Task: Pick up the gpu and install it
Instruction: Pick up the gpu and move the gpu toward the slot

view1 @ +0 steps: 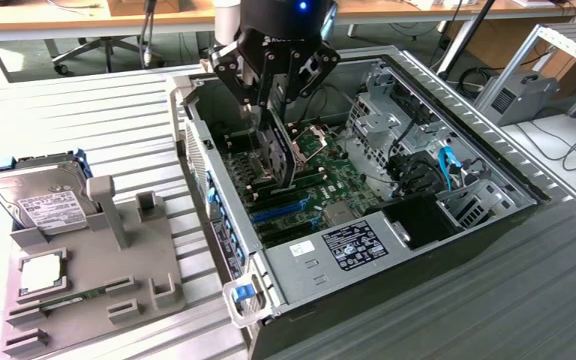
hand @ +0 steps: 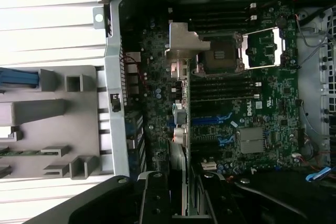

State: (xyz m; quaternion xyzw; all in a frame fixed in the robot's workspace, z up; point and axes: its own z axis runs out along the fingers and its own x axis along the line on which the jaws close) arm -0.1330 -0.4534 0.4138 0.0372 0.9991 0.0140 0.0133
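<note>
The gpu (view1: 280, 154) is held on edge inside the open computer case (view1: 200, 157), with the jaws closed narrow on its upper part. The card is hung over the motherboard (view1: 346, 181) in the case, near the case's perforated wall and just beside the open CPU socket (view1: 313, 146). In the wrist view the gpu (hand: 181, 72) is seen edge-on, with the silver bracket (hand: 184, 38) at its far end, above the board (hand: 262, 93) and close to the blue expansion slots (hand: 210, 120). It cannot be told whether the lower edge is touching a slot. The step in hand is judged to be insertion. For a clean seat, the card's connector edge is to be kept parallel to the slot and centred along it. The bracket is to be guided past the case wall (hand: 113, 77) without catching, and the push is to be made straight and even, without tilt. Risk noted: a skewed card may be jammed against the slot lip or nearby components. Outside the case, a hard drive (view1: 36, 196) is seen on a grey fixture (view1: 108, 277) on the tabletop (view1: 88, 112).
</note>
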